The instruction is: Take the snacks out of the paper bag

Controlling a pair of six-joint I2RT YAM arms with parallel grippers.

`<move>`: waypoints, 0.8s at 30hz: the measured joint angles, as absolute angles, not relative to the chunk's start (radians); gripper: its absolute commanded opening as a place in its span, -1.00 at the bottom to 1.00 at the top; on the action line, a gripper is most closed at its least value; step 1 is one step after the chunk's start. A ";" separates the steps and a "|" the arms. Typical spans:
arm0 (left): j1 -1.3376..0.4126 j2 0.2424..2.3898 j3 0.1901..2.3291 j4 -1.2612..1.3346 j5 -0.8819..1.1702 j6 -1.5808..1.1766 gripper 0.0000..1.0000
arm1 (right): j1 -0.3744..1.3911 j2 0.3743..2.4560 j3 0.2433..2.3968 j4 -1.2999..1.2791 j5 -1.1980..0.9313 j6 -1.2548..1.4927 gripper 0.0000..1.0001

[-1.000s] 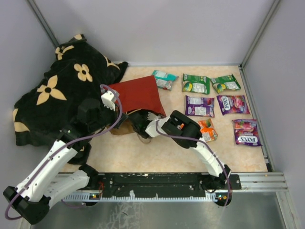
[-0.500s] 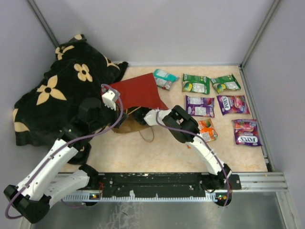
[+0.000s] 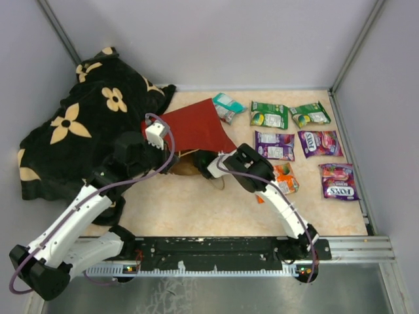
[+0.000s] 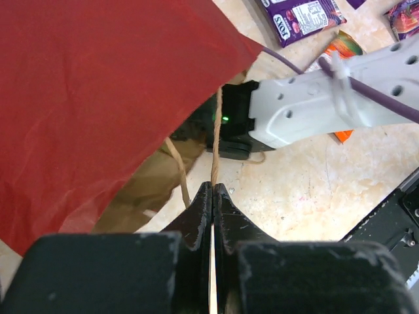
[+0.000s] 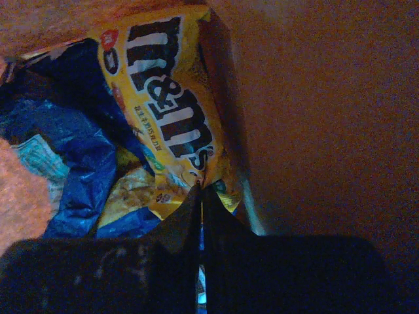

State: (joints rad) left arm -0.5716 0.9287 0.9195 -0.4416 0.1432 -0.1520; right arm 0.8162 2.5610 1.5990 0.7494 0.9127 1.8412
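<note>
Top external shows a tan table (image 3: 196, 209) with a black flower-patterned blanket (image 3: 85, 131) heaped over its far left part. Just right of the blanket lies the red paper bag (image 3: 193, 125), flat side up, its mouth turned toward the near edge. The left arm (image 3: 72, 222) reaches in from the near left to that mouth, and the right arm (image 3: 281, 206) comes from the near right with its wrist at the opening. In the right wrist view, inside the bag's brown interior, a blue packet (image 5: 72, 144) lies to the left of and partly under a yellow M&M's packet (image 5: 163, 111). The right gripper (image 5: 200, 191) is closed, pinching that yellow packet's near edge. Out on the table's right half lie a teal packet (image 3: 227, 106) just beside the bag's far corner, two green packets (image 3: 269, 115) at the far side, two purple packets (image 3: 274, 145) nearer, a third purple packet (image 3: 338, 181) at the right, and an orange packet (image 3: 285, 178) partly hidden by the right arm. In the left wrist view the left gripper (image 4: 213, 191) has its jaws pressed together on the thin cord handle (image 4: 217, 131), which runs up to the bag's rim.
</note>
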 measured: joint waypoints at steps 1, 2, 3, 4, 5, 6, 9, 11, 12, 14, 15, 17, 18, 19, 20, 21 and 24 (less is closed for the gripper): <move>-0.572 0.933 0.920 -0.439 0.143 -0.152 -1.00 | 0.818 2.540 1.542 0.777 0.894 1.822 -1.00; -0.572 0.937 0.920 -0.437 0.143 -0.152 -1.00 | 0.823 2.510 1.489 0.795 0.881 1.814 -1.00; -0.572 0.939 0.920 -0.435 0.143 -0.152 -1.00 | 0.830 2.471 1.425 0.802 0.863 1.806 -1.00; -0.572 0.940 0.921 -0.434 0.143 -0.152 -1.00 | 0.838 2.421 1.354 0.802 0.846 1.801 -1.00; -0.572 0.941 0.923 -0.432 0.142 -0.152 -1.00 | 0.846 2.374 1.293 0.800 0.830 1.798 -1.00; -0.572 0.941 0.925 -0.430 0.141 -0.152 -1.00 | 0.854 2.334 1.248 0.797 0.813 1.798 -1.00; -0.572 0.941 0.937 -0.426 0.132 -0.152 -1.00 | 0.891 2.194 1.124 0.759 0.729 1.798 -1.00; -0.572 0.941 0.942 -0.419 0.123 -0.152 -1.00 | 0.913 2.121 1.088 0.707 0.658 1.799 -1.00; -0.572 0.942 0.942 -0.418 0.119 -0.152 -1.00 | 0.923 2.093 1.080 0.678 0.624 1.799 -1.00; -0.572 0.942 0.942 -0.417 0.108 -0.152 -1.00 | 0.940 2.053 1.076 0.609 0.570 1.806 -1.00; -0.572 0.942 0.942 -0.418 0.104 -0.152 -1.00 | 0.944 2.038 1.073 0.580 0.550 1.808 -1.00; -0.572 0.942 0.942 -0.417 0.096 -0.152 -1.00 | 0.954 2.016 1.056 0.549 0.505 1.817 -1.00; -0.572 0.942 0.942 -0.417 0.093 -0.152 -1.00 | 0.956 2.010 1.045 0.543 0.488 1.819 -1.00; -0.572 0.942 0.942 -0.417 0.089 -0.152 -1.00 | 0.956 2.006 1.033 0.531 0.463 1.820 -1.00; -0.572 0.942 0.942 -0.417 0.086 -0.152 -1.00 | 0.955 2.004 1.026 0.517 0.439 1.817 -1.00; -0.572 0.942 0.942 -0.417 0.081 -0.152 -1.00 | 0.955 2.004 1.023 0.495 0.414 1.812 -1.00; -0.572 0.942 0.942 -0.417 0.065 -0.152 -1.00 | 0.954 1.988 1.027 0.411 0.331 1.774 -1.00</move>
State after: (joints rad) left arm -0.5716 0.9424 0.9424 -0.4171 0.0654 -0.1524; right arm 0.9543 1.9877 1.0267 0.4114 0.3313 1.7737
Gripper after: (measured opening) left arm 0.007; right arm 0.005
